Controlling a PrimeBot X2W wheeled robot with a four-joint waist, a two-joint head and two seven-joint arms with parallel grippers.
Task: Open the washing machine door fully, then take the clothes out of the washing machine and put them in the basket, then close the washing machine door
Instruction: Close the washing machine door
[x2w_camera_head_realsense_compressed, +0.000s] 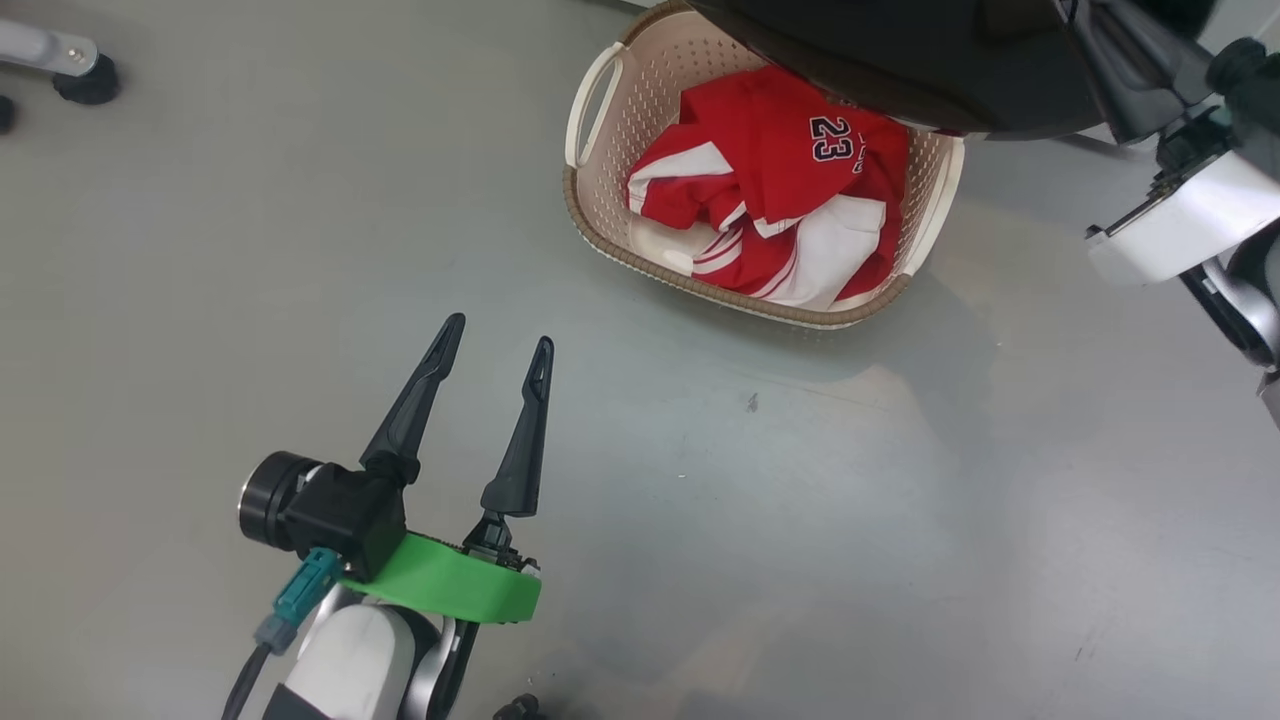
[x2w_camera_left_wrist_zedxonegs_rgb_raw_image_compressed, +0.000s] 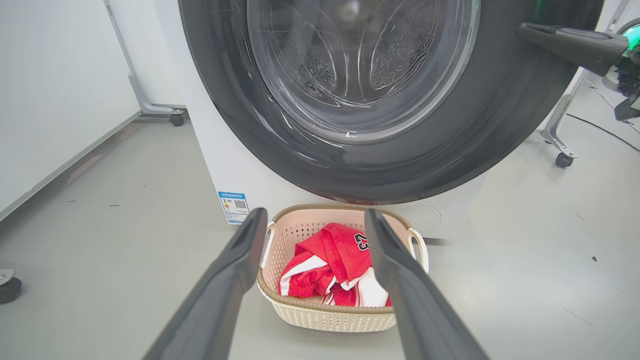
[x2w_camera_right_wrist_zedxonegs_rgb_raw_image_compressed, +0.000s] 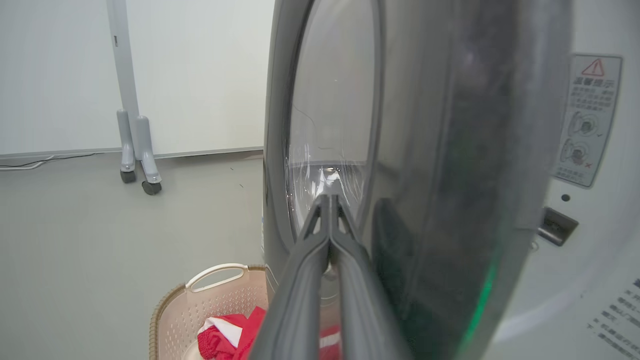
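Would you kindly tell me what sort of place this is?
Probably a lab or test room staged as a laundry corner: a front-loading washing machine on a bare grey floor, a basket holding the clothes, and white panels on castored stands.

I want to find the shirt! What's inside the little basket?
The red and white jersey with number 23 lies crumpled in the basket. The washing machine door overhangs the basket's far corner, hiding that part.
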